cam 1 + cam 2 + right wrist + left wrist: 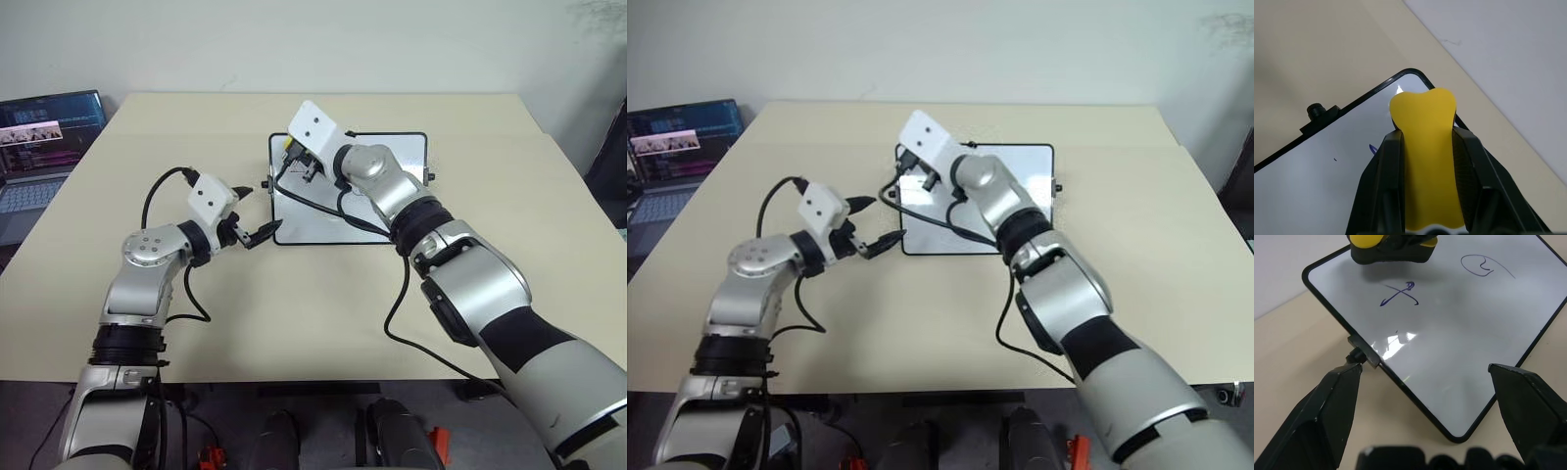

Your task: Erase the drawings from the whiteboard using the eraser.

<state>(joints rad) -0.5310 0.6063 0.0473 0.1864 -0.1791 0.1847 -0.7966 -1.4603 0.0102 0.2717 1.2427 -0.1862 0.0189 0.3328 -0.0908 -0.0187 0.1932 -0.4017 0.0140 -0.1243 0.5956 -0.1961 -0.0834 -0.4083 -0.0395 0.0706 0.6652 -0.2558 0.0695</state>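
the whiteboard [392, 157] lies flat on the beige counter [294, 313]. the right gripper [1426, 147] has its fingers pinching the yellow-topped eraser [1425, 161], held over the board's far left corner, near the cross-like drawing [1399, 294]; contact with the surface cannot be told. the heart-like drawing [1480, 265] sits apart from the cross. the left gripper [1425, 382] has its fingers spread at the board's left edge, one by the black side knob [1355, 354]. a laptop [44, 147] stands at the counter's far left.
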